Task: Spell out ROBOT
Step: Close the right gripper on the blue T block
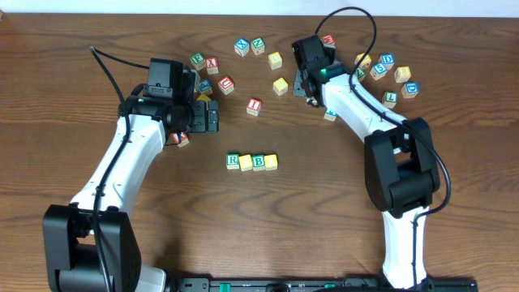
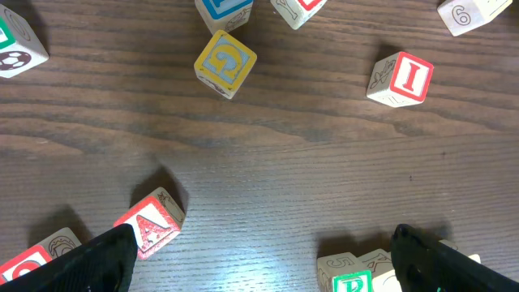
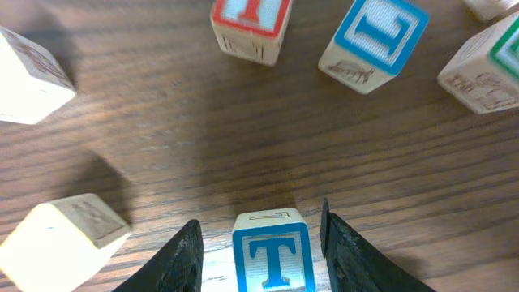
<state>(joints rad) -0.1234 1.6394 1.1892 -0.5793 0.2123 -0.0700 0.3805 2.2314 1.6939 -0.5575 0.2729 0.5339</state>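
Note:
A row of blocks lies mid-table: a green R block (image 1: pixel 233 161), a yellow block (image 1: pixel 246 162), a green B block (image 1: pixel 259 161) and another yellow block (image 1: pixel 271 161). My right gripper (image 3: pixel 258 223) is open, with a finger on each side of a blue T block (image 3: pixel 272 251) that rests on the table, with gaps on both sides. In the overhead view my right gripper (image 1: pixel 310 91) hides that block. My left gripper (image 2: pixel 261 243) is open and empty over bare wood, between a red A block (image 2: pixel 150 223) and the R block (image 2: pixel 353 281). It shows in the overhead view (image 1: pixel 212 118) left of the row.
Loose letter blocks lie along the far half of the table. A red I block (image 1: pixel 254 105) (image 2: pixel 401 77), a yellow G block (image 2: pixel 225 62) and a blue L block (image 3: pixel 373 36) are among them. A cluster (image 1: pixel 388 71) sits at the far right.

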